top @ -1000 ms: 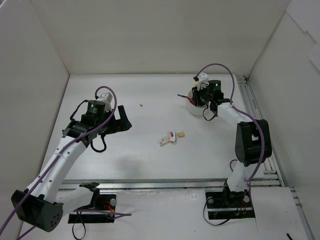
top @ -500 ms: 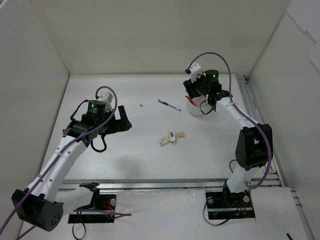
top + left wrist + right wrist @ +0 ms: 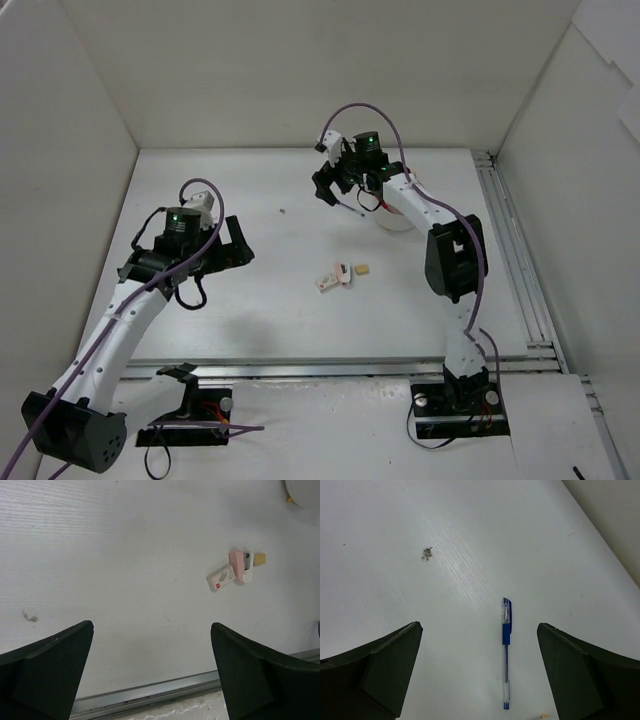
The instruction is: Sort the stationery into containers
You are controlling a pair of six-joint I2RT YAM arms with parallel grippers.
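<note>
1. My right pincer (image 3: 478,627) hangs released and empty over the pen (image 3: 506,635), which lies flat, right of my centreline.
2. Closing off-centre may nudge or roll it away.
3. Farther off, the dish (image 3: 305,490): the long pen could overhang its rim.

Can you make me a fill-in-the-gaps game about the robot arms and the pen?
The pen on the table is clear and ____.
The right end effector hangs over the pen with its jaws ____.
The left end effector is open and holds ____.
Missing words: blue, open, nothing.
</note>
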